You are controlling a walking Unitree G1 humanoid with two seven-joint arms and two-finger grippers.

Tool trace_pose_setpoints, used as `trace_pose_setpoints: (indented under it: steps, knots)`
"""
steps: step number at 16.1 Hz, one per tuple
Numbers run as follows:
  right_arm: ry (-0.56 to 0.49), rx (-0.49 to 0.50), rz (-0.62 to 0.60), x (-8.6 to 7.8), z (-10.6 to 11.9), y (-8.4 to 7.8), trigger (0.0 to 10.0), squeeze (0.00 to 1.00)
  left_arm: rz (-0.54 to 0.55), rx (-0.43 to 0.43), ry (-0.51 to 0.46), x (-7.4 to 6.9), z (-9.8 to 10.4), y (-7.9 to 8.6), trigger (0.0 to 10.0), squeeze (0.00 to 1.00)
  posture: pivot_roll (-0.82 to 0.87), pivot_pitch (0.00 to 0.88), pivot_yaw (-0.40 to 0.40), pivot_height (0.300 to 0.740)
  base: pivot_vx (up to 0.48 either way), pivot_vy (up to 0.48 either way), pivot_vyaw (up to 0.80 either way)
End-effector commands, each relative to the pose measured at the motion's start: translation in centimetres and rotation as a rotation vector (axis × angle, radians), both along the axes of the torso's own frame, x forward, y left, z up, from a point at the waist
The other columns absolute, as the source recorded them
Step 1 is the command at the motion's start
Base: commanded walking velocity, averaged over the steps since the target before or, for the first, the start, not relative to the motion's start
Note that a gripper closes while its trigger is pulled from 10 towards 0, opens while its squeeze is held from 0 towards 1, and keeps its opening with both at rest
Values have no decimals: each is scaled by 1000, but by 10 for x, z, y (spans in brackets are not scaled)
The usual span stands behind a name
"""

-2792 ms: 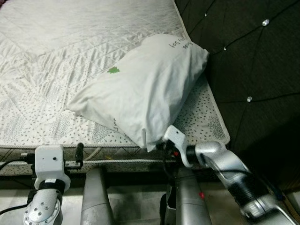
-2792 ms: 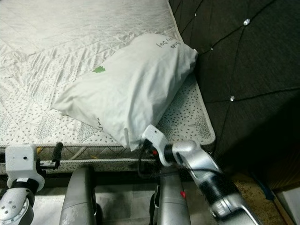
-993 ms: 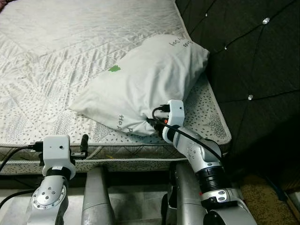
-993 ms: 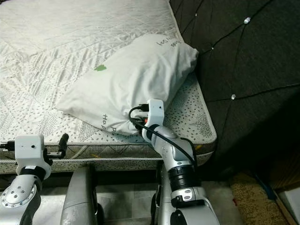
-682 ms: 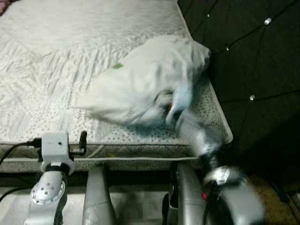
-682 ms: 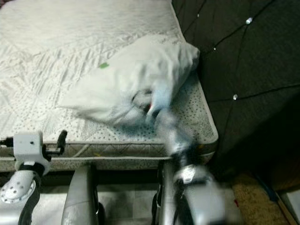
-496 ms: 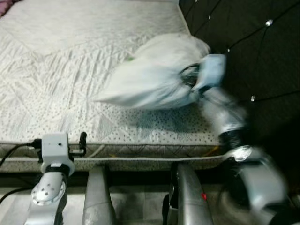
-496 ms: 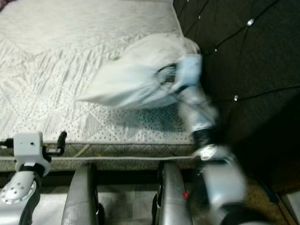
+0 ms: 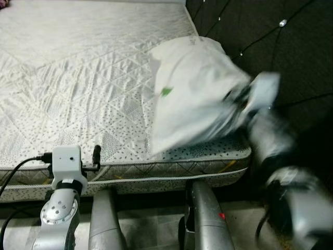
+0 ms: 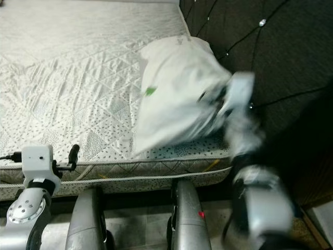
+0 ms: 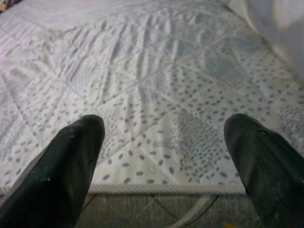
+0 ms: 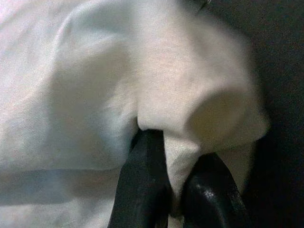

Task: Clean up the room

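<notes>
the white pillow (image 9: 195,91) lies at the mattress (image 9: 78,78) corner beside the dark tufted headboard (image 9: 270,47), its long axis running from the bed's near edge up toward the headboard, the right-hand side lifted off the mattress. the right gripper (image 12: 176,187) is clenched on a fold of its right-hand edge, arm blurred. the left gripper (image 11: 164,142) hovers at the mattress's near edge, fingers spread wide, well apart from the pillow.

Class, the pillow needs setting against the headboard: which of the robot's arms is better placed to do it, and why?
The right. Its gripper is already shut on the pillow beside the dark headboard. The left gripper hangs open at the mattress edge, away from the pillow.
</notes>
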State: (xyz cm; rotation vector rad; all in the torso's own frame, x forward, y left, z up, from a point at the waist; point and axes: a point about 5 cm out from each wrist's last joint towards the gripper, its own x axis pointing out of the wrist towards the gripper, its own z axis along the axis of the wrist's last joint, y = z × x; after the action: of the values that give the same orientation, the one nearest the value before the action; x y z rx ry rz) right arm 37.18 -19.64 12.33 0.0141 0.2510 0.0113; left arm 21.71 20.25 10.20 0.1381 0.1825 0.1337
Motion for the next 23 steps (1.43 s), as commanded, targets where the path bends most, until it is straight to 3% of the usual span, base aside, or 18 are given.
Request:
trace_pose_setpoints:
  steps: [1, 4, 6, 7, 8, 10, 11, 14, 17, 19, 21, 23]
  knots:
    - [-49, 1, 84, 3, 13, 16, 0, 0, -6, 6, 10, 0, -3, -1, 10000, 0, 70, 2, -33, 543, 0, 0, 0]
    - [36, 45, 196, -37, -25, 52, 0, 0, -11, 4, 6, 5, -3, -2, 10000, 0, 52, 3, -33, 543, 0, 0, 0]
    - [78, 101, 246, -54, -31, 69, 0, 0, -10, -1, 4, 7, -4, -3, 10000, 0, 47, 2, -33, 543, 0, 0, 0]
    - [107, 162, 226, -52, -29, 70, 0, 0, -14, -4, 5, 7, -5, -6, 10000, 0, 42, 2, -32, 543, 0, 0, 0]
    - [75, 156, 148, -32, -15, 53, 0, 0, -19, -6, 4, 7, -5, -7, 10000, 0, 40, 0, -34, 543, 0, 0, 0]
    - [1, 106, 1, -11, 6, 20, 0, 0, -17, -5, 5, 7, -6, -6, 10000, 0, 41, 0, -42, 543, 0, 0, 0]
    - [-17, 99, -47, -7, 13, 11, 0, 0, -17, -4, 5, 8, -6, -6, 10000, 0, 42, 0, -43, 543, 0, 0, 0]
    - [-117, 76, -293, 7, 49, -46, 0, 0, -7, -1, 0, 8, -6, -4, 10000, 0, 47, 0, -48, 543, 0, 0, 0]
    - [-203, 37, -434, 8, 71, -75, 0, 0, -11, -2, 5, 5, -7, -5, 10000, 0, 50, 0, -28, 543, 0, 0, 0]
    - [-220, 19, -472, 5, 70, -84, 0, 0, -12, 2, 5, 6, -6, -4, 10000, 0, 48, 0, -26, 543, 0, 0, 0]
    - [-164, -5, -453, -3, 45, -76, 0, 0, -12, 4, 0, 9, -5, -4, 10000, 0, 46, 0, -27, 543, 0, 0, 0]
    - [-40, -3, -398, -31, -7, -49, 0, 0, -13, 4, 0, 8, -5, -5, 10000, 0, 42, 5, -24, 543, 0, 0, 0]
